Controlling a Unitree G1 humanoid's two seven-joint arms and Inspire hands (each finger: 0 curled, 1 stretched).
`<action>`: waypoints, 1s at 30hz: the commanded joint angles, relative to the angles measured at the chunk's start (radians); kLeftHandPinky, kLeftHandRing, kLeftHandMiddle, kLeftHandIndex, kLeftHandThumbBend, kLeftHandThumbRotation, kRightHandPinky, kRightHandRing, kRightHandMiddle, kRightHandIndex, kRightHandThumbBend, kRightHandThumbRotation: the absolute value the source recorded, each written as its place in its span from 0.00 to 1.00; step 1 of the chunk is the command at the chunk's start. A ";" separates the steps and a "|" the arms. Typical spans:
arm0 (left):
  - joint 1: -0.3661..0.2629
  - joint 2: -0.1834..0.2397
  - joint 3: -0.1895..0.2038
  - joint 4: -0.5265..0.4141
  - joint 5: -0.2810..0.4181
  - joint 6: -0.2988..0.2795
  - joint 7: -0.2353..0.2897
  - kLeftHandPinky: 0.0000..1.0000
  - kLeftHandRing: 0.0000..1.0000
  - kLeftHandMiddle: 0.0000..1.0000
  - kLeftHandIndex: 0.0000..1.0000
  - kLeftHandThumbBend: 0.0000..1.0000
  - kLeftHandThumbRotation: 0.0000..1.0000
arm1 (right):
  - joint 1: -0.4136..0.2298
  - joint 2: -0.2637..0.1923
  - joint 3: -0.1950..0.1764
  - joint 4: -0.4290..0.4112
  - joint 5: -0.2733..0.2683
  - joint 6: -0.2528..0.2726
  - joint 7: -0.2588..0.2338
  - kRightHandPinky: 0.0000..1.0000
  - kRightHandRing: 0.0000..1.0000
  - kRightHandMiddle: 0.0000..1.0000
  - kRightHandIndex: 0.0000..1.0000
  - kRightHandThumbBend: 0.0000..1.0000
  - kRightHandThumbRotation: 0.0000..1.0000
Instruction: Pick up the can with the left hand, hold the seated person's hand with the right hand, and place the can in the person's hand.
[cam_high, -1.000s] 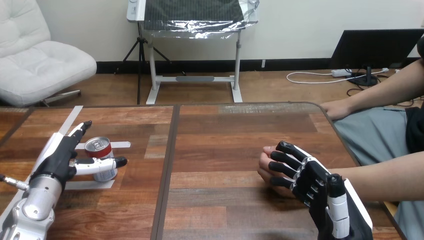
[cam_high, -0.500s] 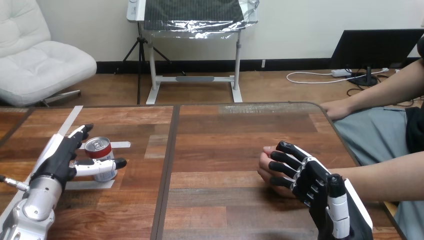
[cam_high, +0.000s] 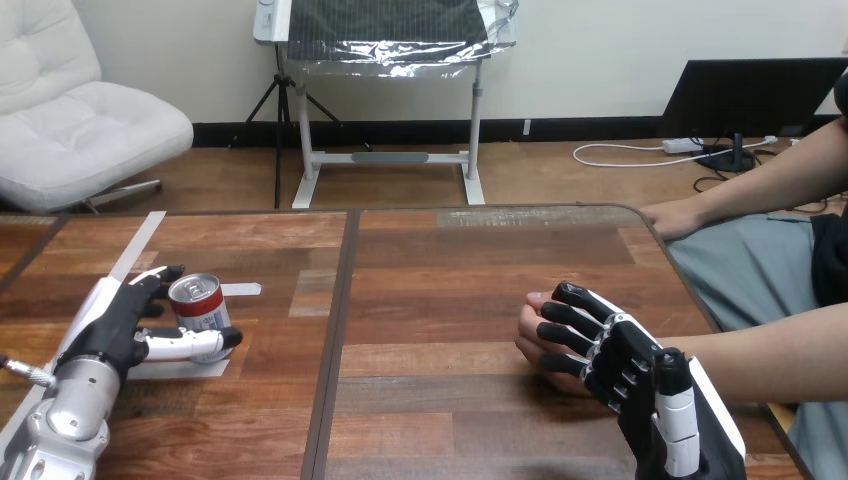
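Observation:
A silver can with a red band (cam_high: 199, 303) stands upright on the left half of the wooden table (cam_high: 450, 260). My left hand (cam_high: 112, 325) is at its left side, fingers partly bent and the thumb lying across its near side low down. On the right half, my right hand (cam_high: 628, 372) lies over the person's hand (cam_high: 533, 336), its bent fingers held above it. That hand rests on the table, and its forearm runs off to the right.
Strips of pale tape (cam_high: 140, 242) lie on the table around the can. The person's other hand (cam_high: 672, 217) rests at the table's far right corner. A dark seam (cam_high: 337, 330) splits the tabletop into two halves.
My left hand's fingers have begun to curl in from straight toward the can, and the thumb has dropped lower across its front. The right hand and the person's hand have not moved.

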 joint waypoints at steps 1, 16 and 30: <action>-0.080 0.003 -0.010 -0.034 0.008 0.008 0.033 0.72 0.80 0.84 0.85 0.72 0.14 | -0.062 0.006 -0.007 -0.006 0.004 -0.038 0.000 0.75 0.82 0.84 0.85 0.99 0.98; -0.091 -0.012 -0.011 -0.023 0.007 0.045 0.074 0.61 0.69 0.74 0.77 0.70 0.02 | -0.060 0.006 -0.010 -0.006 0.006 -0.038 -0.003 0.74 0.82 0.83 0.85 1.00 0.97; -0.096 -0.023 -0.010 -0.008 -0.001 0.033 0.097 0.56 0.64 0.68 0.72 0.68 0.00 | -0.058 0.003 -0.013 -0.006 0.007 -0.036 -0.003 0.74 0.81 0.83 0.84 1.00 0.97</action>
